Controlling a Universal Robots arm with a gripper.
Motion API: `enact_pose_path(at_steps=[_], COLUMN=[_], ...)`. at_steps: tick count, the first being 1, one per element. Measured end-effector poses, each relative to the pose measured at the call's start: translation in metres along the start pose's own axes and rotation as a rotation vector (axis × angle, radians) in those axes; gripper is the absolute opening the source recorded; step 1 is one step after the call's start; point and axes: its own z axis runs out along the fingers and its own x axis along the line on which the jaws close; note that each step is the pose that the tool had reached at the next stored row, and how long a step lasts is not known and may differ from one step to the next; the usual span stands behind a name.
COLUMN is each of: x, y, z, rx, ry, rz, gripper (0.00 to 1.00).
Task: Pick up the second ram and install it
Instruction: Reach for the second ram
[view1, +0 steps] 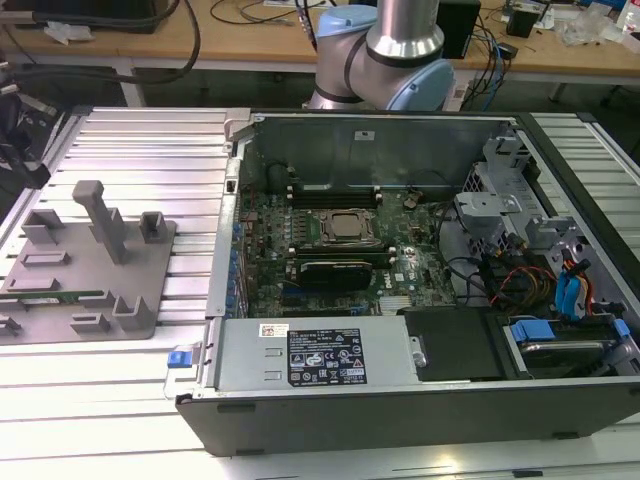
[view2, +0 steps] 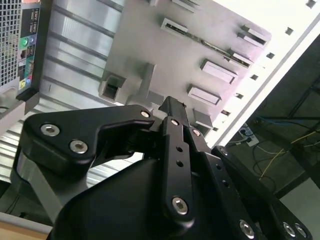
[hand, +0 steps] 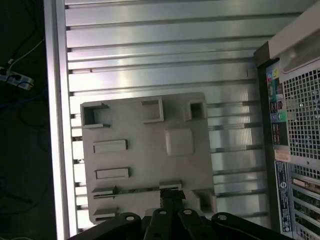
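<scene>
First wrist view, end effector (hand: 171, 196) apparently closed (empty), over gray fixture (hand: 150, 150) holding second ram (hand: 140, 190)

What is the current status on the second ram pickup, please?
Gripper shut, empty, over the grey holder tray. Second ram lying in its tray slot, not yet picked. Nothing between them.

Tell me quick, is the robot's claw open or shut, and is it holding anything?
Gripper: shut, with nothing seen in it, over the grey tray.
</scene>
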Motion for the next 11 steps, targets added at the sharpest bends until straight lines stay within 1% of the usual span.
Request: enact_pose_path(at_steps=[1,3,5,8,11], x=[0.0018,0.0113,0.0193,0.026,0.0295], y=[-0.0002,-0.0012,-0.0019,-0.0025,-0.0028], z=[0.0007,0.0033,0.0047,0.0059,0.0068], rx=[0.0,0.0,0.0,0.0,0.0], ry=[-0.0001,0.0,0.0,0.0,0.0], rz=[0.0,0.0,0.0,0.0,0.0], gripper=[0.08,0.08,0.08,0.08,0.08])
